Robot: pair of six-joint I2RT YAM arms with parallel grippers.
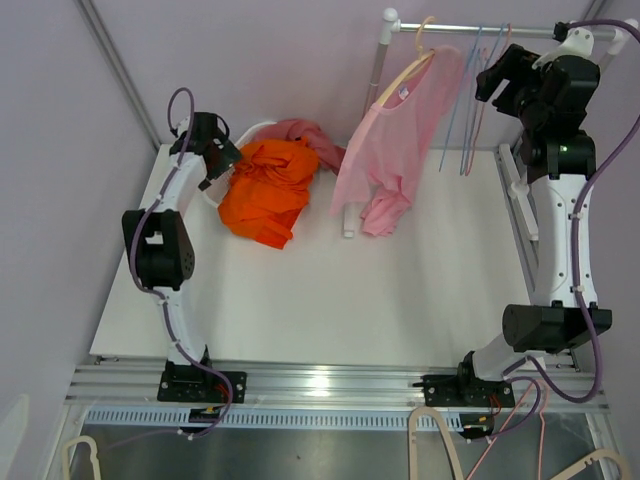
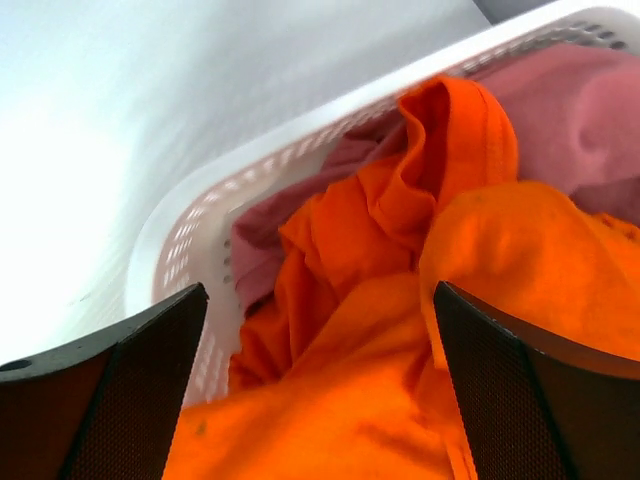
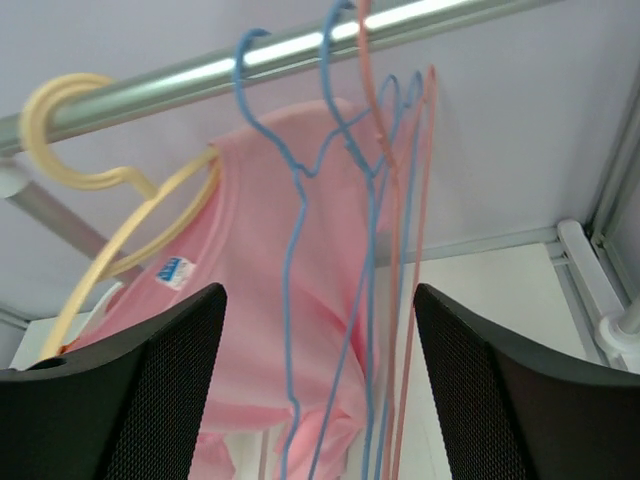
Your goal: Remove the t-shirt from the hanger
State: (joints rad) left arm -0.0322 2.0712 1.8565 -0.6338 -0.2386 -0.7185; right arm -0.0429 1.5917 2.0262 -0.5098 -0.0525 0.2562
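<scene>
The right wrist view and the top external view both show the label (image 3: pixel 175 272) of the pink t-shirt (image 3: pixel 250 250). It hangs on the yellow hanger (image 3: pixel 130 235), ahead-left of the right gripper (image 3: pixel 318 300) — jaws wide, empty — with blue wire hangers (image 3: pixel 292 300) in between. The left gripper (image 2: pixel 320 300), spread and empty, hovers over orange cloth (image 2: pixel 400 350) in a basket (image 2: pixel 200 220).
</scene>
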